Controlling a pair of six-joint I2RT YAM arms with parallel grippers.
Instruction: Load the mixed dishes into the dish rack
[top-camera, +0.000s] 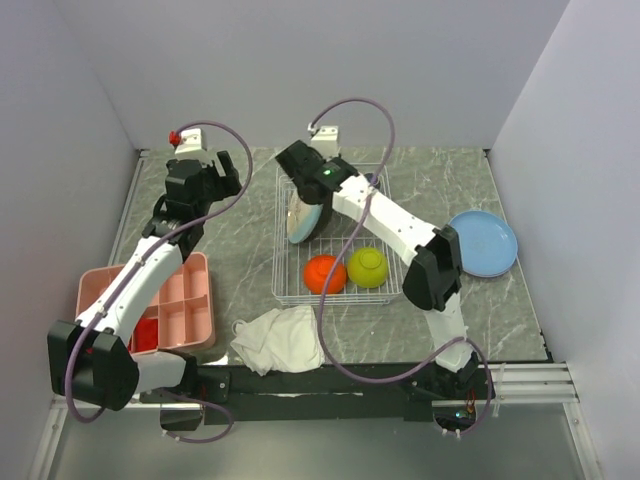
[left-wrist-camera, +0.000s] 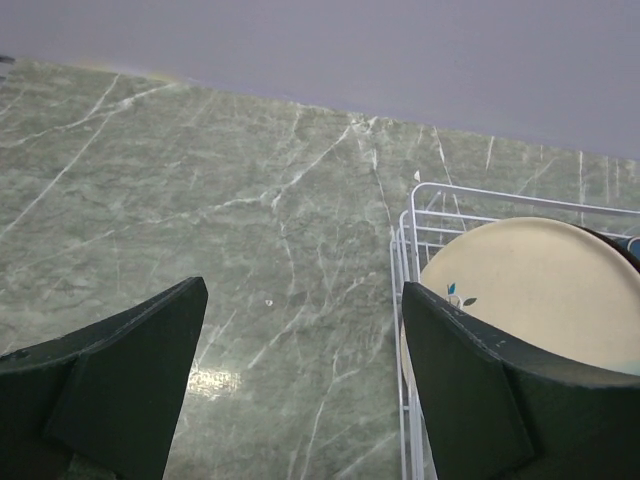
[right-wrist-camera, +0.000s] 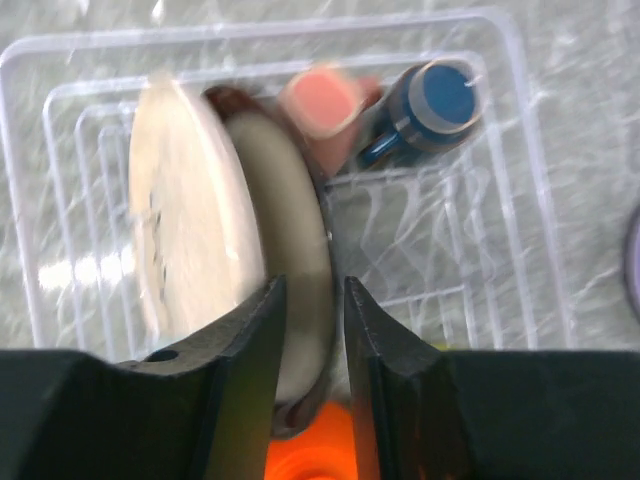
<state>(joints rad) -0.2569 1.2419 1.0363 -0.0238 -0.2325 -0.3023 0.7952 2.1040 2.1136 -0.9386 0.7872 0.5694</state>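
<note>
Jaws spread wide on left gripper (left-wrist-camera: 303, 290); right gripper (right-wrist-camera: 312, 285) is beside pale plate (right-wrist-camera: 290, 230) in rack (top-camera: 340, 245).

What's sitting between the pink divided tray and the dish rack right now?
Nothing: between the pink divided tray and the dish rack the top view shows bare marble table. The white cloth lies off that line, nearer the front.

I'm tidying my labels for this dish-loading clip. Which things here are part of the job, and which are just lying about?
Part of the job: dish rack, orange bowl, lime-green bowl, cream-and-blue plate, light-blue plate, pink mug, dark-blue mug.
Lying about: pink divided tray, white cloth.
</note>
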